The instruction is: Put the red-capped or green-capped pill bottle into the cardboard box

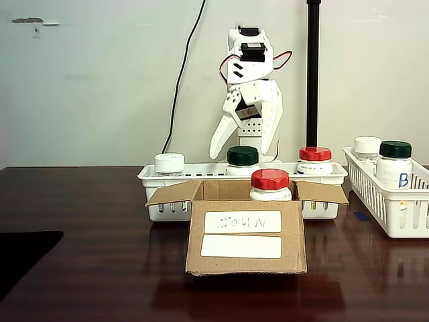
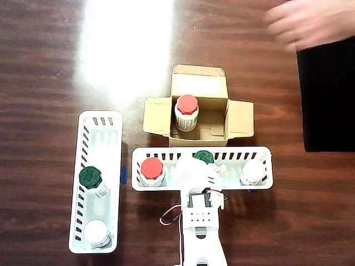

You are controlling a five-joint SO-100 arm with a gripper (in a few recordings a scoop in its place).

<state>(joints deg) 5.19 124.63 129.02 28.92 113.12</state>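
So the cardboard box [image 1: 246, 235] sits mid-table with all its flaps folded out, and there's already a red-capped pill bottle [image 2: 186, 112] standing upright inside it, toward the left half in the overhead view. The rest of the box's inside looks bare. Right behind the box, nearly touching its rear flap, is a long white slotted basket [image 2: 166, 185] holding a red-capped bottle [image 2: 151, 170], a green-capped bottle [image 2: 204, 157] and a white-capped bottle [image 2: 253, 172].

The white hand [image 1: 244, 135] hangs over the middle of that basket, directly above the green-capped bottle. In the fixed view its fingers point down and stand spread, one on each side of the green cap and a bit above it, with nothing held between them. From overhead the hand covers most of that bottle, so only a sliver of green cap peeks out.

A second white basket [image 2: 94, 183] lies well apart to the left in the overhead view, with a green-capped bottle [image 2: 91, 178] and a white-capped one [image 2: 97, 233]; in the fixed view it's cut off at the right edge.

Plenty of open dark wooden table [image 2: 55, 66] in front of the box. A person's hand [image 2: 310, 22], blurred, shows at the top right corner overhead, above a black mat [image 2: 327, 100]. Glare washes out a patch of table top left of the box.
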